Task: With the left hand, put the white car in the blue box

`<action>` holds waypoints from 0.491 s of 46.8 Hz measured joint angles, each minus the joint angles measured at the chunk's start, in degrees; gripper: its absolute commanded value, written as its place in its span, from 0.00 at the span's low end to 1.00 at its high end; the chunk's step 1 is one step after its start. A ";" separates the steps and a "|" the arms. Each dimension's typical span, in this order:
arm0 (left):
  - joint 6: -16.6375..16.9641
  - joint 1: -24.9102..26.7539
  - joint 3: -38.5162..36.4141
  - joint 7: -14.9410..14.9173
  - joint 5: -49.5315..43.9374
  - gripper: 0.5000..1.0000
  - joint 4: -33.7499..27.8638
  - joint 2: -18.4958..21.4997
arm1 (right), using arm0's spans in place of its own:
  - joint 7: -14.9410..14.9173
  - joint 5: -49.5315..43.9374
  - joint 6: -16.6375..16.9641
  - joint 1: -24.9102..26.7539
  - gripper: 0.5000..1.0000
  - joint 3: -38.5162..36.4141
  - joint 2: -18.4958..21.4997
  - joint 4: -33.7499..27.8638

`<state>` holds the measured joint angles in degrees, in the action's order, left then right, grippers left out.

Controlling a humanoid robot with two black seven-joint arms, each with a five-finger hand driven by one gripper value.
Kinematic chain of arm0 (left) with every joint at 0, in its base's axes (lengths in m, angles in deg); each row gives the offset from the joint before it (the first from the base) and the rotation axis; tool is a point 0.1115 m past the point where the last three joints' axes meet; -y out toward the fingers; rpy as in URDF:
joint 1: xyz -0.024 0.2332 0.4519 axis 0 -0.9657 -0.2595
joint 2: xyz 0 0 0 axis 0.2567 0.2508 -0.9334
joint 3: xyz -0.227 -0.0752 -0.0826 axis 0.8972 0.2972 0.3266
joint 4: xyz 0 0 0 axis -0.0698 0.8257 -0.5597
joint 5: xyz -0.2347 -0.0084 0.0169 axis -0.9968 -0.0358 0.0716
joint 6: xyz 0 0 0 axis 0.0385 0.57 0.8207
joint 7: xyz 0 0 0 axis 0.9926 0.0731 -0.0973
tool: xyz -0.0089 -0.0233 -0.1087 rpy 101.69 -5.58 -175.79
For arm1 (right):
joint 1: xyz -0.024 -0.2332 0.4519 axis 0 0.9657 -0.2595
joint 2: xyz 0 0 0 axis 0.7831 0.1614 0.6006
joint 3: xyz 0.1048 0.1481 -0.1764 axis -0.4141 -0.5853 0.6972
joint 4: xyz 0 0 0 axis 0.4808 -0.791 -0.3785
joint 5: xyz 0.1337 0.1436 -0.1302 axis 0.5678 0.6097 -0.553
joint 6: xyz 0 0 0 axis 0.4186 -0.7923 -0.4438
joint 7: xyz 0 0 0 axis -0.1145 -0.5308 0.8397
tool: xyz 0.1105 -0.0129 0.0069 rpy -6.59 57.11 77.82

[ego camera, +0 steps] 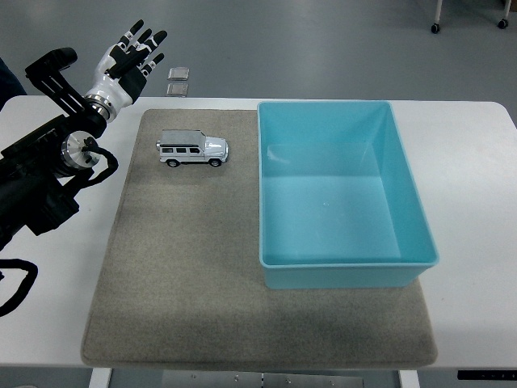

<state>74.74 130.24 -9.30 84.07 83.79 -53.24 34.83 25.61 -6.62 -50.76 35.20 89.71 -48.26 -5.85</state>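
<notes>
White car (pixel 192 149) is sitting upright on the mat (pixel 186 275) just left of the blue box (pixel 343 273), while the left hand (pixel 129 56) is hovering well apart, fingers spread, holding nothing, likely readying a reach.

A white table (pixel 472 162) carries a grey mat (pixel 186 275), which covers most of its middle.

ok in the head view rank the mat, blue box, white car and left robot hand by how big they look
1. mat
2. blue box
3. left robot hand
4. white car
</notes>
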 measured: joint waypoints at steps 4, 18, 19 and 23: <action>0.00 0.00 -0.01 0.00 0.05 0.99 0.02 0.00 | 0.00 0.03 0.02 0.00 0.87 0.00 0.00 0.00; 0.08 0.00 -0.01 0.70 -0.43 0.99 0.03 0.00 | 0.00 0.02 0.03 0.00 0.87 0.00 0.00 0.00; 0.08 0.00 -0.01 0.70 -0.44 0.99 0.03 0.00 | 0.00 0.01 0.03 0.00 0.87 0.01 0.00 0.00; 0.08 0.00 -0.01 0.70 -0.44 0.99 0.03 0.00 | 0.00 0.00 0.03 0.00 0.87 -0.02 0.00 0.00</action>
<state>74.82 130.24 -9.30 84.78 83.35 -53.21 34.83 25.61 -6.62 -50.73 35.20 89.69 -48.26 -5.85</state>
